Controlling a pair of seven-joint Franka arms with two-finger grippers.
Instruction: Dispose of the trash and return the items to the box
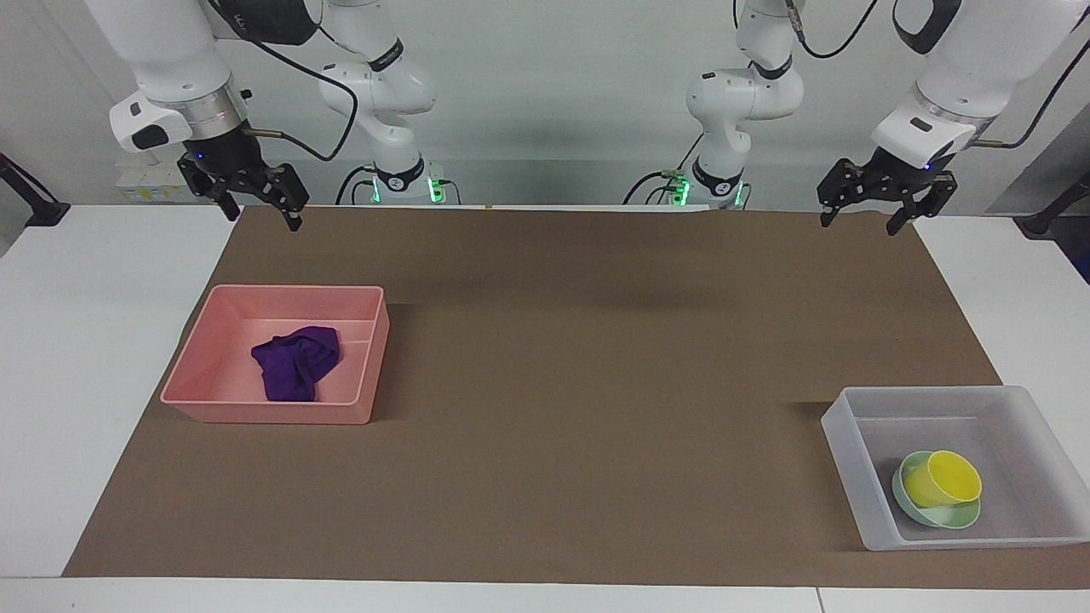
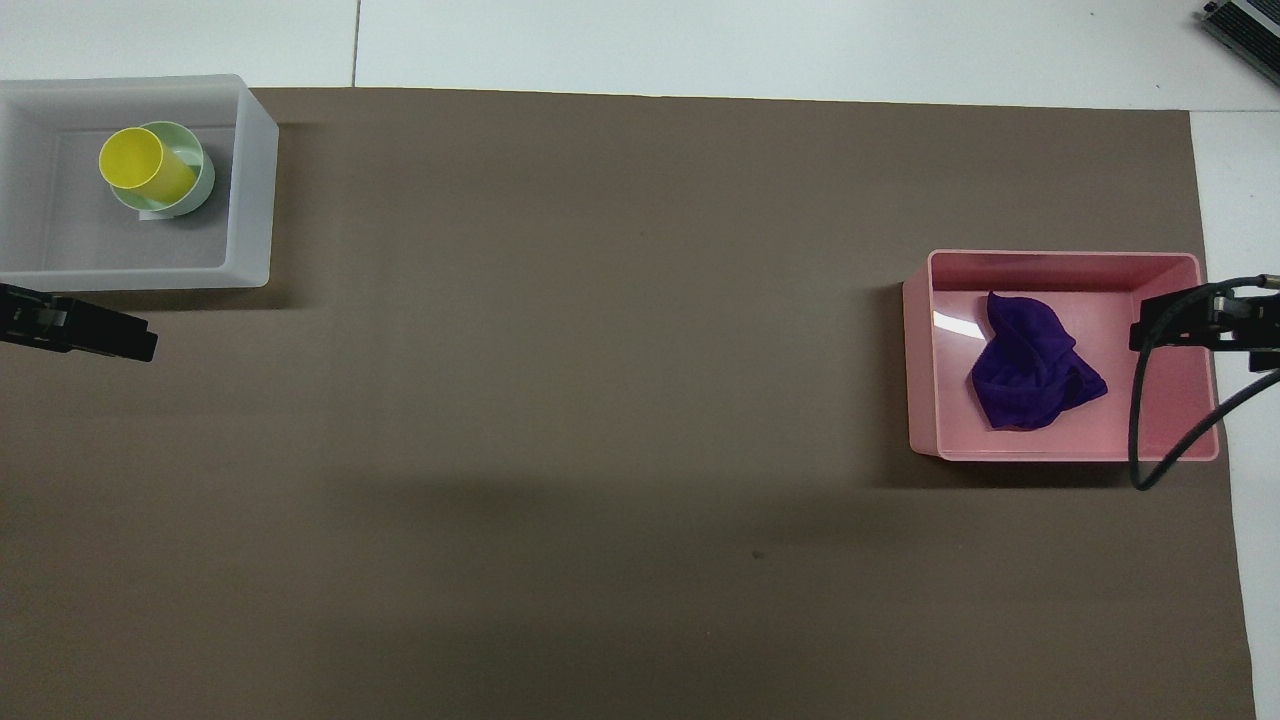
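My left hand (image 1: 867, 210) hangs open and empty in the air over the brown mat's (image 1: 596, 358) edge, well apart from the translucent box (image 1: 839, 426) out in front of it. The yellow cup (image 1: 943, 478) sits tilted in the green bowl (image 1: 941, 513) inside that box, nested so both fit together. My right hand (image 1: 255, 207) hangs over its own end of the tabletop (image 1: 77, 340), fingers spread, holding nothing. The purple cloth (image 1: 295, 362) lies crumpled in the pink tray (image 1: 255, 411) ahead of it, where I judge trash belongs. Nothing looks left to carry.
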